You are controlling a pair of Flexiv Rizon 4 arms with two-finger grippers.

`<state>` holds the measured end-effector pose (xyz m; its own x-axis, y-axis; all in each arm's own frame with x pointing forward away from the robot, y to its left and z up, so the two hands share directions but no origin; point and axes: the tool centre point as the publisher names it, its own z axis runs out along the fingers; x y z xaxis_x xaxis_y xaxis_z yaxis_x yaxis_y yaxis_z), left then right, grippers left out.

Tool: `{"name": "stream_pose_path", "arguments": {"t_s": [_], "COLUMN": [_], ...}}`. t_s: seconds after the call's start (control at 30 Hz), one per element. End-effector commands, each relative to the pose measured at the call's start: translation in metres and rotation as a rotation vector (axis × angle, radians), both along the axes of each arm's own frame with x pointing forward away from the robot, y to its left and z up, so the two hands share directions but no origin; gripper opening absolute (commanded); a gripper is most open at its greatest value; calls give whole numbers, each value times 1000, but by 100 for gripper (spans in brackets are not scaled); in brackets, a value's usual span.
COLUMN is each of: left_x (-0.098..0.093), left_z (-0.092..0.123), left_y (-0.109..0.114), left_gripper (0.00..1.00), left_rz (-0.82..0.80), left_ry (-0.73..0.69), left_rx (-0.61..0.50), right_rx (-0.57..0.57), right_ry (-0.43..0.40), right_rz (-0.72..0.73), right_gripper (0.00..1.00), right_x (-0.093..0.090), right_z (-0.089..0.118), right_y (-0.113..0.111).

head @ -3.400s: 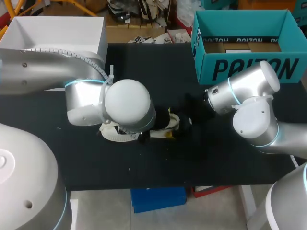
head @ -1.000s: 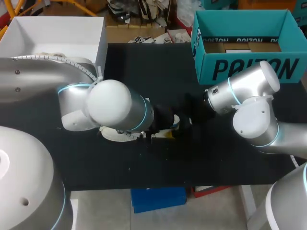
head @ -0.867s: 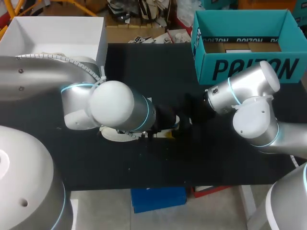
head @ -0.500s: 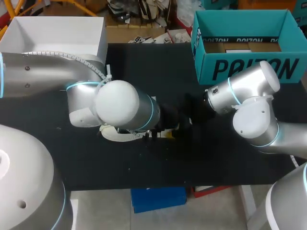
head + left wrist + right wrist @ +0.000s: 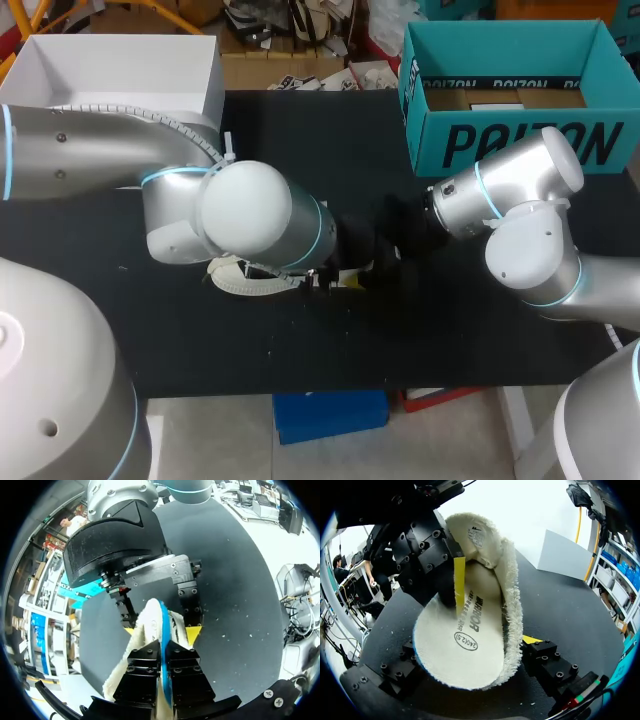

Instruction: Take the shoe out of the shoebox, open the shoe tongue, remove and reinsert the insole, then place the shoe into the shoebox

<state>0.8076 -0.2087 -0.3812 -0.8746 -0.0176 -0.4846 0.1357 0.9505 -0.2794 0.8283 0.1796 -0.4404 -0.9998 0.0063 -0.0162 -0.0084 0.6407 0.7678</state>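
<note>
A black bench (image 5: 330, 340) is seen from above. A white box (image 5: 110, 70) is set at its far left corner, and an open teal shoebox (image 5: 520, 140) at its far right. The left arm (image 5: 250, 210) and right arm (image 5: 520, 220) are angled toward the middle, where the left pincer (image 5: 352, 252) and right pincer (image 5: 385, 262) are held close together. A shoe (image 5: 245, 282) is largely hidden under the left arm, and only its white sole is shown.

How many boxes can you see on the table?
2. A white box sits at the table's far left corner, and a teal box at its far right. The arms cover the middle, so a small one could be hidden there.
</note>
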Motion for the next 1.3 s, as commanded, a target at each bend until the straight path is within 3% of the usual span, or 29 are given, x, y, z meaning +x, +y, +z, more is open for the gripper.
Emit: {"name": "stream_pose_path", "arguments": {"t_s": [0.03,0.53,1.0,1.3], "left_x": [-11,-42,-47,-43], "left_z": [15,91,198,266], "left_y": [14,24,14,12], "left_gripper": [0,0,0,0], "left_rz": [-20,-124,-206,-380], "left_ry": [39,333,448,576], "left_rx": [-39,-341,-633,-887], "right_rx": [-2,-2,-2,-2], "right_ry": [0,0,0,0], "right_rz": [-1,-1,-1,-1], "right_gripper": [0,0,0,0], "right_x": [0,0,0,0], "right_z": [-3,-3,-3,-3], "right_y": [1,1,1,1]}}
